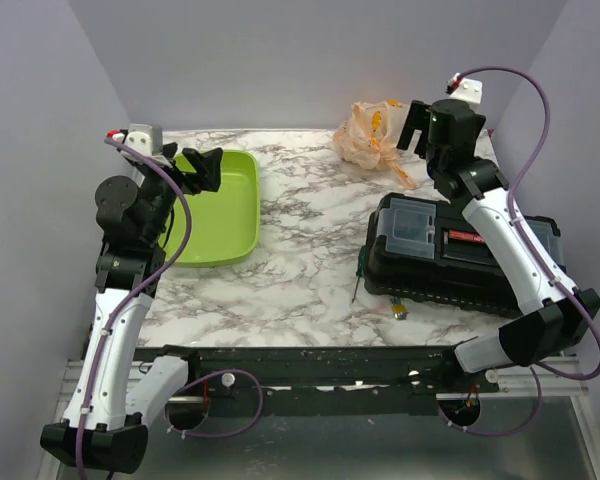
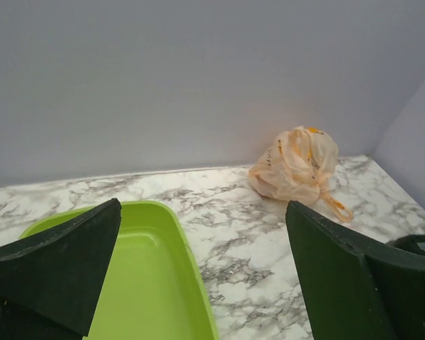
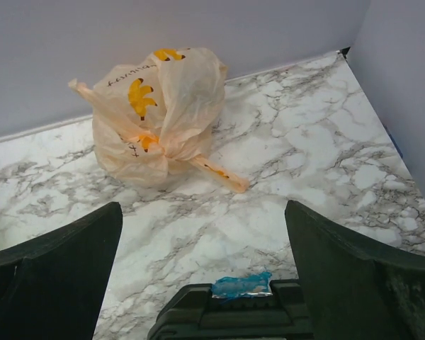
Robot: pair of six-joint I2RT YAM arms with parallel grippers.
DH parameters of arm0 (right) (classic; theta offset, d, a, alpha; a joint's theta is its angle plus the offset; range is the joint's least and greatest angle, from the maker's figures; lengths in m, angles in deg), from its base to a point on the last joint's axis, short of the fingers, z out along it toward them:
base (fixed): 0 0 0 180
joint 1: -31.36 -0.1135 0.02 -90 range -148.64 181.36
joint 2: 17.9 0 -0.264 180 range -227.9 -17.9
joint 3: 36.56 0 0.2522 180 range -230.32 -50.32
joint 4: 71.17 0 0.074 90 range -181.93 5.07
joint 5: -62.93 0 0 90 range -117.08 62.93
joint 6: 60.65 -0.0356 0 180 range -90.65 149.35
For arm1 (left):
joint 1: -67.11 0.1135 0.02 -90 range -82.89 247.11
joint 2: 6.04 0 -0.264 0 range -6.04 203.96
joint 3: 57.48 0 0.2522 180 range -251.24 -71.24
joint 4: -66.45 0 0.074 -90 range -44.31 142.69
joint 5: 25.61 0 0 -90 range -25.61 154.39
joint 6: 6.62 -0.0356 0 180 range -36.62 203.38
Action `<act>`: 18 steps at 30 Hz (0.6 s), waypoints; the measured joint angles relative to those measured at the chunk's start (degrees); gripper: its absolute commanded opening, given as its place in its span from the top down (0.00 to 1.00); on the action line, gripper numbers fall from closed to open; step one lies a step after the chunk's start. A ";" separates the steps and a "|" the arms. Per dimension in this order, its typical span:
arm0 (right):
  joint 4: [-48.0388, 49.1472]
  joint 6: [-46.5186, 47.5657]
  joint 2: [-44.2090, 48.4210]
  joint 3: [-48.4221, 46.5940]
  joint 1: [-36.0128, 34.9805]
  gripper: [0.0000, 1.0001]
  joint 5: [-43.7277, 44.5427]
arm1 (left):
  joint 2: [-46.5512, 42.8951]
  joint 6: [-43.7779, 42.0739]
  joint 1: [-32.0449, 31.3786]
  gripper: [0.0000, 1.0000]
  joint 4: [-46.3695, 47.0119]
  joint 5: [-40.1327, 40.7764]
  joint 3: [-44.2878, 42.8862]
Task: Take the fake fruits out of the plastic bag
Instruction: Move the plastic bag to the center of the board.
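Right wrist view: knotted plastic bag (image 3: 156,113), contents hidden; left tool (image 2: 202,205), right tool (image 3: 203,205) both spread.

White-grey marbled table (image 1: 300,280). Plastic bag (image 3: 156,117) bunched and tied, lying well ahead of right fingers (image 3: 57,269), left of centre between them, one loop handle trailing back toward them. Lime-green tray (image 2: 152,276) far below and ahead of left fingers (image 2: 57,269). Black toolbox (image 1: 420,275) directly below right fingers. Small blue-yellow scrap (image 1: 398,310) on marble, touching toolbox's near side.
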 measured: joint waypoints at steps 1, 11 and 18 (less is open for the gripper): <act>0.00 -0.42 0.33 0.00 0.00 0.00 -0.09 | -0.09 -0.68 -1.05 0.01 0.04 -0.42 0.00; -0.07 -3.85 -5.49 -3.67 0.00 0.00 -1.55 | 3.06 -3.08 -7.43 0.01 0.61 -3.45 1.27; -0.85 -6.10 -12.85 -6.82 0.00 0.00 -1.16 | 5.09 -1.57 -7.58 0.01 0.61 -6.03 1.27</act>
